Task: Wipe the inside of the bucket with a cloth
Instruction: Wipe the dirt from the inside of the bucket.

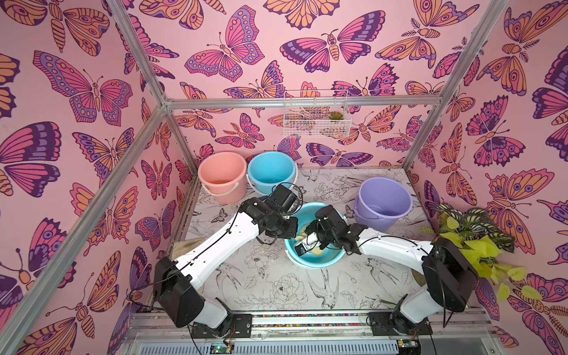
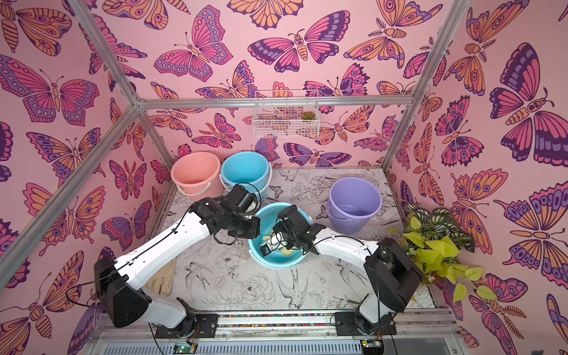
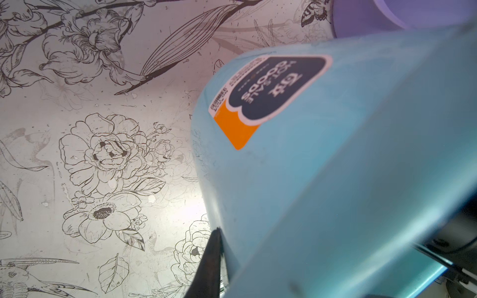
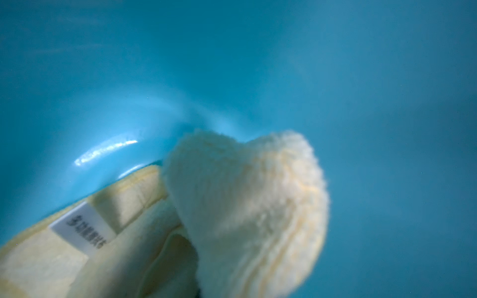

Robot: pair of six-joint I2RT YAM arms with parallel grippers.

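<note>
The light blue bucket (image 1: 319, 262) (image 2: 278, 262) stands mid-table in both top views. My left gripper (image 1: 290, 232) is shut on its near-left rim. In the left wrist view one dark finger (image 3: 213, 260) lies against the outer wall (image 3: 322, 185), below an orange and navy sticker (image 3: 268, 95). My right gripper (image 1: 302, 247) reaches down inside the bucket, shut on the pale yellow cloth (image 1: 318, 252) (image 2: 289, 252). The right wrist view shows the fluffy cloth (image 4: 245, 206) with a small white label (image 4: 82, 227), pressed to the blue inner wall (image 4: 232, 64). The cloth hides the right fingers.
A pink bucket (image 1: 222, 175) and another blue bucket (image 1: 272, 172) stand at the back left. A purple bucket (image 1: 382, 199) stands to the right, with a leafy plant (image 1: 473, 236) at the right edge. A tan rag (image 1: 184, 242) lies under the left arm. A wire basket (image 1: 316, 113) hangs on the back wall.
</note>
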